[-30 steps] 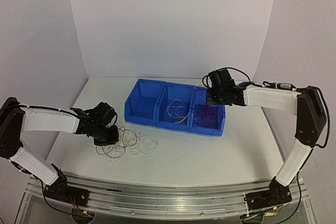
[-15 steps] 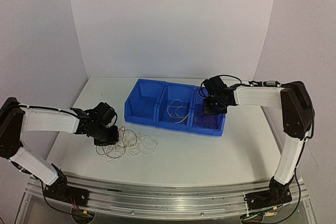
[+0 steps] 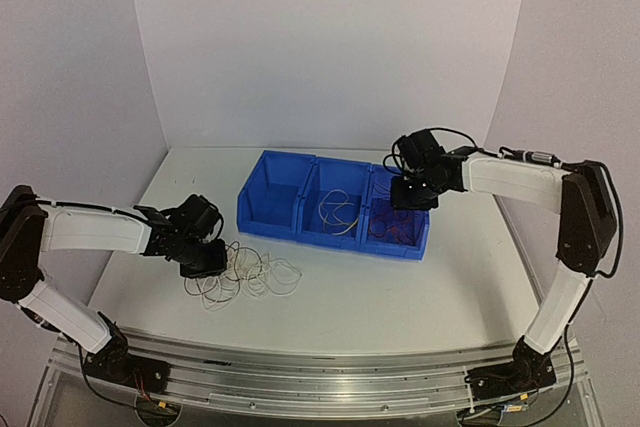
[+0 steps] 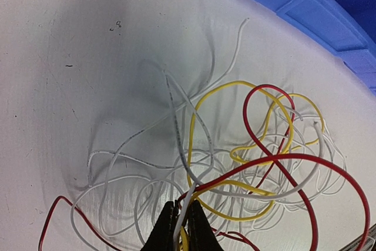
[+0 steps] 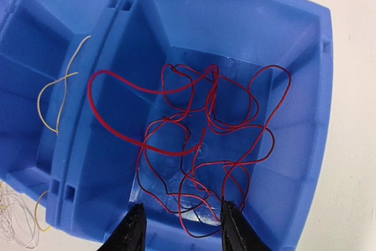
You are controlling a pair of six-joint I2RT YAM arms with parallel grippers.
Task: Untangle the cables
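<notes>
A tangle of thin white, yellow and red cables (image 3: 252, 277) lies on the white table, left of the blue bins. My left gripper (image 3: 205, 259) sits at the tangle's left edge. In the left wrist view this gripper (image 4: 181, 218) is shut on a white cable (image 4: 187, 195) that runs up into the tangle (image 4: 252, 163). My right gripper (image 3: 413, 195) hovers over the rightmost bin. Its fingers stand open (image 5: 183, 218) above a loose heap of red cables (image 5: 205, 133) on the bin floor. One red strand lies below the right fingertip (image 5: 230, 213).
Three joined blue bins (image 3: 300, 232) stand mid-table; the middle one holds a yellow cable and a white one (image 3: 338, 214), and the left one looks bare. The bin's rim (image 5: 322, 116) and dividers surround the right gripper. White walls stand close behind and at both sides.
The right gripper has gone from shut to open over the rightmost bin, after dipping toward it and lifting slightly. The left arm and tangle have not moved.
</notes>
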